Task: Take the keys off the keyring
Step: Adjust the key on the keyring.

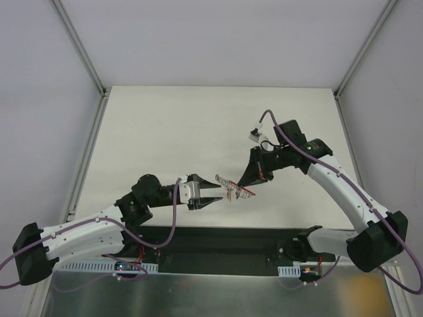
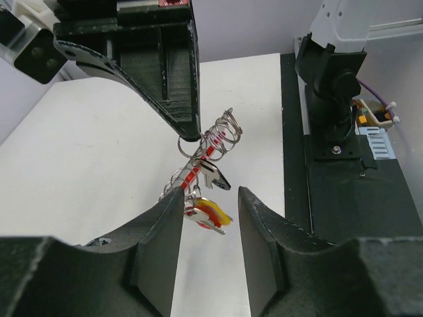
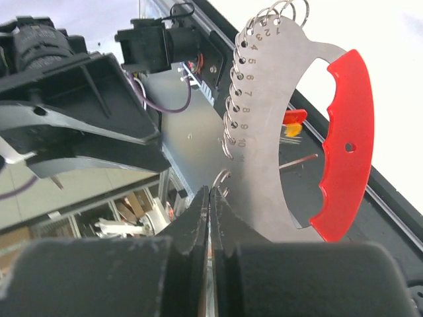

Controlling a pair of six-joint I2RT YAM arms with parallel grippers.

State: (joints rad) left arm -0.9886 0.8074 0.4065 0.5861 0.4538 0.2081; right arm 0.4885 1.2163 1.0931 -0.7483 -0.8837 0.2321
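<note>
The right gripper (image 3: 210, 198) is clamped tight on a small wire loop at the edge of the keyring (image 3: 277, 79), a numbered grey plate with a red grip. It holds the keyring in the air over the table (image 1: 165, 132), between the two arms. The left gripper (image 2: 210, 198) has its jaws apart with the keys (image 2: 206, 212) hanging from the keyring just beyond its fingertips; whether a finger touches them cannot be told.
</note>
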